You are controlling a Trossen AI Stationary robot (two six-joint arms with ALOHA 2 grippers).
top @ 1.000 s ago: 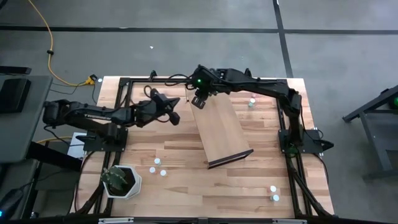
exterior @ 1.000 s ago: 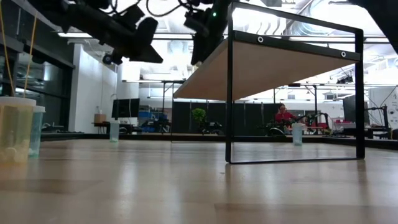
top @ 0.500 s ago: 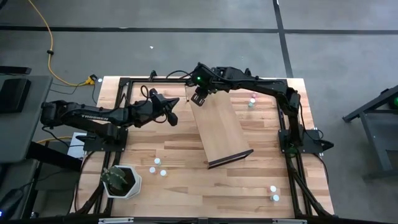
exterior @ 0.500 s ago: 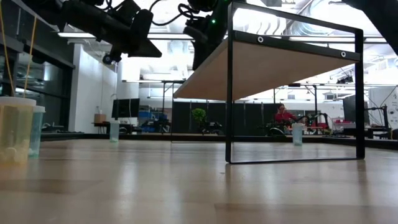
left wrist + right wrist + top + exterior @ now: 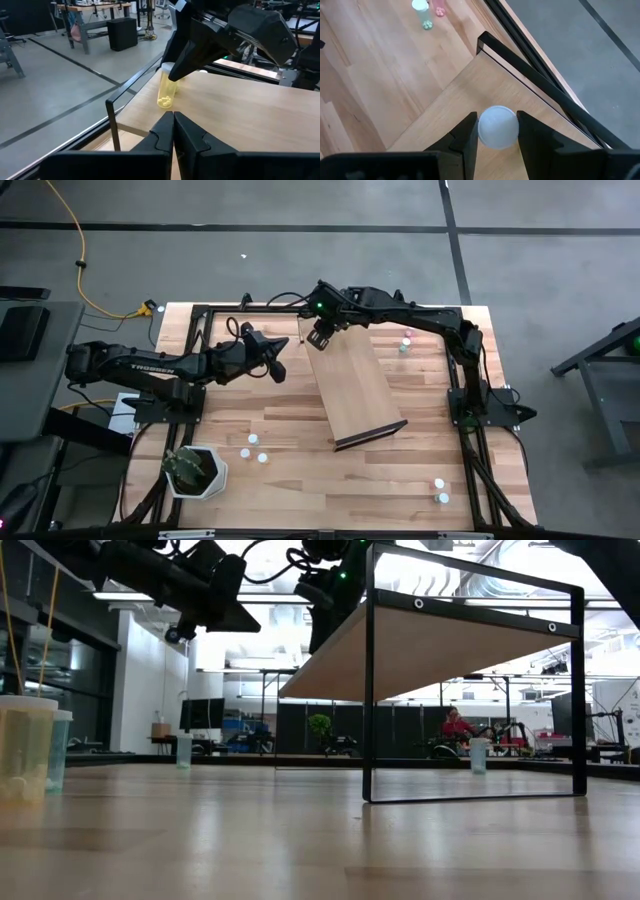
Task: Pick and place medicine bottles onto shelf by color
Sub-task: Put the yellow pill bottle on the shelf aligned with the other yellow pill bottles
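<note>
The shelf (image 5: 360, 390), a light-wood board in a dark frame, stands tilted across the table's middle. My right gripper (image 5: 318, 340) hangs over its far end, shut on a yellow medicine bottle (image 5: 167, 93) with a white cap. My left gripper (image 5: 275, 361) is shut on nothing and hovers just left of that end, pointing at the bottle. Other small bottles stand on the table: three (image 5: 252, 450) near the plant pot, two (image 5: 440, 490) at the near right and two (image 5: 405, 342) at the far right. My right gripper pinches the yellow bottle's white cap (image 5: 496, 126) between its two fingers (image 5: 468, 131). The fingers slant down from above. The bottle hangs upright below them, its base at the shelf board (image 5: 250, 110) near the far corner. Whether the base rests on the board, I cannot tell.
A white pot with a plant (image 5: 195, 470) stands at the near left. A teal bottle (image 5: 422, 12) and a pink one (image 5: 439, 7) stand on the table to the right of the shelf's far end. The shelf's dark frame (image 5: 470, 700) rises above the tabletop.
</note>
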